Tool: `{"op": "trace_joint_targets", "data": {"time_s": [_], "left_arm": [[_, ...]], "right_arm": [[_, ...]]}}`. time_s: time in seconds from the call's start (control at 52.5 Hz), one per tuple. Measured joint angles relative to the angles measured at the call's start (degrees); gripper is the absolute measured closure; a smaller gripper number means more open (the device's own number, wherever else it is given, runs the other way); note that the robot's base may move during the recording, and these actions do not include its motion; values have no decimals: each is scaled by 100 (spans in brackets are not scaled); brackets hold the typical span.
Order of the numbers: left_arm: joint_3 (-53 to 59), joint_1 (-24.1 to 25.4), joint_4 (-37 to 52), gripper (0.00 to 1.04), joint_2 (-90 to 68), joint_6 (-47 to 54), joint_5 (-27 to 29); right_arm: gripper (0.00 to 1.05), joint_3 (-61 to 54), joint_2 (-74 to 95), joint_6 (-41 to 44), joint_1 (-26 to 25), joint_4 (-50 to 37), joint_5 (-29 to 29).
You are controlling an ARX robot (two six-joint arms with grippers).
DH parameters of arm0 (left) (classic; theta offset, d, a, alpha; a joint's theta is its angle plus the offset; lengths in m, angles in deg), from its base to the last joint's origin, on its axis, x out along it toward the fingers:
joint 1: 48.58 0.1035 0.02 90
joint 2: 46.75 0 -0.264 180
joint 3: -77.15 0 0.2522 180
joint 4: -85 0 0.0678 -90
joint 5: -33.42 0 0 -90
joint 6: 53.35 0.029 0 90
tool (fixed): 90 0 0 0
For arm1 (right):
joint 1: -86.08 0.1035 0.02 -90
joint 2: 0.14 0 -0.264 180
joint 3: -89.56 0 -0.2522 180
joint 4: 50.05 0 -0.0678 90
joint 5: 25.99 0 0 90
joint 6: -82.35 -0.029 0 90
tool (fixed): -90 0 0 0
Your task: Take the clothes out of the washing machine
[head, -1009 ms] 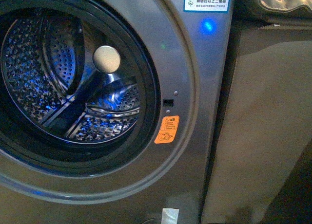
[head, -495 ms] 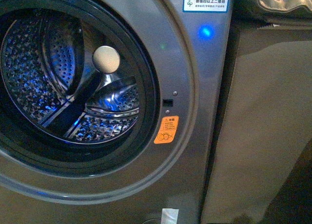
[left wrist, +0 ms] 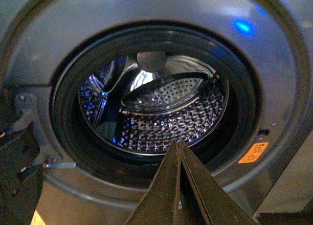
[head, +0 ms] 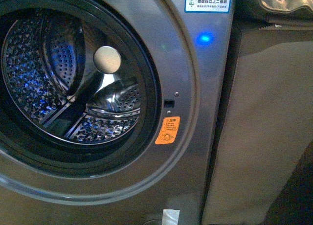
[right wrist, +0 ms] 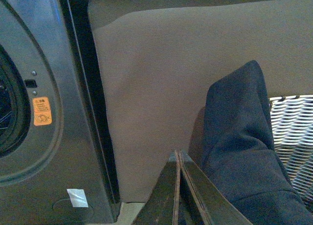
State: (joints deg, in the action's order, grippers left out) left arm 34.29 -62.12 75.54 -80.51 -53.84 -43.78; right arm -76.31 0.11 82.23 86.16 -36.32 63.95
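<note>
one limp dark garment (right wrist: 244,151) drapes beside the woven basket (right wrist: 293,132).

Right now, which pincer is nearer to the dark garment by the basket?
Right. The right pincer sits right beside the dark garment, which hangs over the woven basket. The left pincer points into the washing machine drum instead.

The washing machine (head: 195,151) runs past the front view's left, top and bottom edges, so part of its porthole is cut off. Print on the orange sticker (head: 167,130) and the white label (head: 207,2) is too small to read. In the right wrist view, the clothes (right wrist: 244,156) run off the bottom edge, and the woven basket (right wrist: 293,132) is cut by the right edge.
</note>
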Motion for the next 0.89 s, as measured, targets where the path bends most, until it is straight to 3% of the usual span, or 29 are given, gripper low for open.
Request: {"op": "trace_joint_targets", "data": {"time_s": [0.305,0.343,0.438,0.895], "left_arm": [[1456,704,472,101,968,9,-675],[1556,931,481,101,1064,15,-1043],[1766,1279,520,101,1246,15,-1231],[2437,1340,498,101,1989,17,-1279]], "right_arm": [[102,0,0,0,0,0,0],[102,0,0,0,0,0,-2],[102,0,0,0,0,0,-2],[102,0,0,0,0,0,-2]]}}
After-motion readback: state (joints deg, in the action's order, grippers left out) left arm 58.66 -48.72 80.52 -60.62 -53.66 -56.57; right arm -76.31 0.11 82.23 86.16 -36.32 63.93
